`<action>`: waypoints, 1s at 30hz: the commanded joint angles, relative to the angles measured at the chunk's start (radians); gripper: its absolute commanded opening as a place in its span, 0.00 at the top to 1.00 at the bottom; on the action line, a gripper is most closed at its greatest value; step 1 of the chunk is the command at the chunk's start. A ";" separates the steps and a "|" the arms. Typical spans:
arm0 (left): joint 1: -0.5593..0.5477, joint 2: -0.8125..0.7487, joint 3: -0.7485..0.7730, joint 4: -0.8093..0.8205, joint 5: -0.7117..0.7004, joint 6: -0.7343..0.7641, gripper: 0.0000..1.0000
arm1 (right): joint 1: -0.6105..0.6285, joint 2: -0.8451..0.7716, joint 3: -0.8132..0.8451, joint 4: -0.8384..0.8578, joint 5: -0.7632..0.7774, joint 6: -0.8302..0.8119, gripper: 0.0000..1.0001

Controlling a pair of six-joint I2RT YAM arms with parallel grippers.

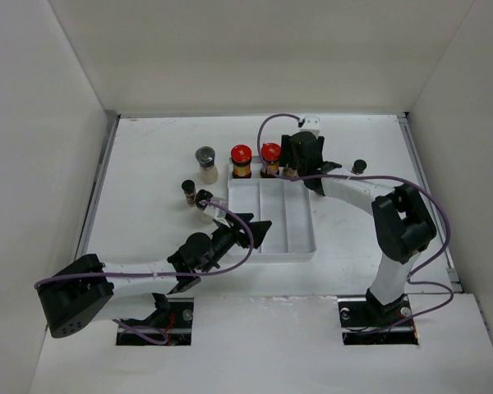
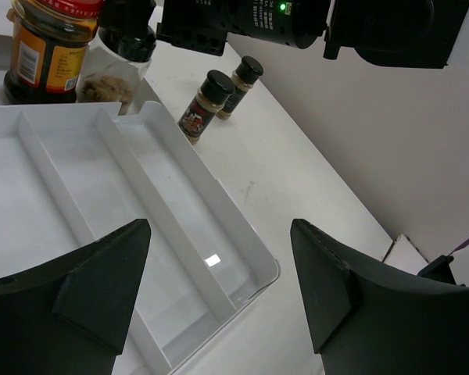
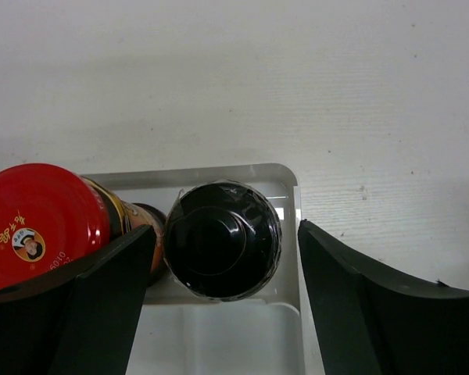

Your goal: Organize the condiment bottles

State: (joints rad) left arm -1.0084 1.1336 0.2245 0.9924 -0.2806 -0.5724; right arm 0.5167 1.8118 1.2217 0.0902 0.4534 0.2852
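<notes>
Our right gripper (image 3: 225, 226) hangs straight over a black-capped jar (image 3: 223, 242). Its jaws are spread wide, with 1 finger on each side of the cap and a thin gap showing on both sides, so nothing is gripped. Just to that gripper's left, close beside the black cap, stands a red-capped amber jar (image 3: 39, 219). The far right corner of the white divided tray (image 2: 102, 180) lies directly below the gripper. The black-capped jar stands inside that corner.

Our left gripper (image 2: 219, 223) hovers above the tray's left side, jaws wide apart and holding nothing, with the tray's 3 long compartments running away beneath it. Ahead of it and to its right, 2 slim black-capped spice bottles (image 2: 205, 105) (image 2: 241, 78) sit on the table (image 1: 148, 164), near each other and apart from the tray's outer wall.

From above, further to the right gripper's left, the row goes on with a red-capped jar (image 1: 241, 160) and then a grey-lidded jar (image 1: 206, 162). Just off the left gripper's wrist — on its left, clear of the tray — stand 2 small black-capped bottles (image 1: 188, 190) (image 1: 204, 199).
</notes>
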 commanded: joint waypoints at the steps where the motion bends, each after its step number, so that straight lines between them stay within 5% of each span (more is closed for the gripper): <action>1: 0.006 -0.003 0.013 0.060 0.003 -0.003 0.28 | -0.002 -0.041 0.045 0.060 0.045 0.003 0.18; 7: 0.006 -0.001 0.012 0.064 0.003 -0.004 0.28 | -0.002 -0.198 -0.031 0.032 0.054 0.003 0.16; 11: 0.006 0.002 0.013 0.065 0.003 -0.004 0.29 | -0.031 -0.301 -0.151 0.028 0.070 0.008 0.47; 13: 0.004 0.000 0.013 0.065 0.004 -0.004 0.29 | -0.046 -0.334 -0.206 0.020 0.079 0.009 0.54; 15: 0.001 -0.008 0.012 0.065 0.004 -0.004 0.29 | -0.053 -0.356 -0.250 0.011 0.088 0.015 0.50; 19: 0.003 0.009 0.016 0.065 0.004 -0.006 0.29 | -0.062 -0.358 -0.300 -0.009 0.117 0.025 0.26; 30: 0.000 0.005 0.018 0.065 0.008 -0.006 0.29 | -0.106 -0.270 -0.301 0.011 0.094 0.037 0.34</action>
State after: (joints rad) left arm -1.0084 1.1465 0.2245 0.9970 -0.2798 -0.5728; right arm 0.4244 1.5253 0.8993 0.0605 0.5488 0.3103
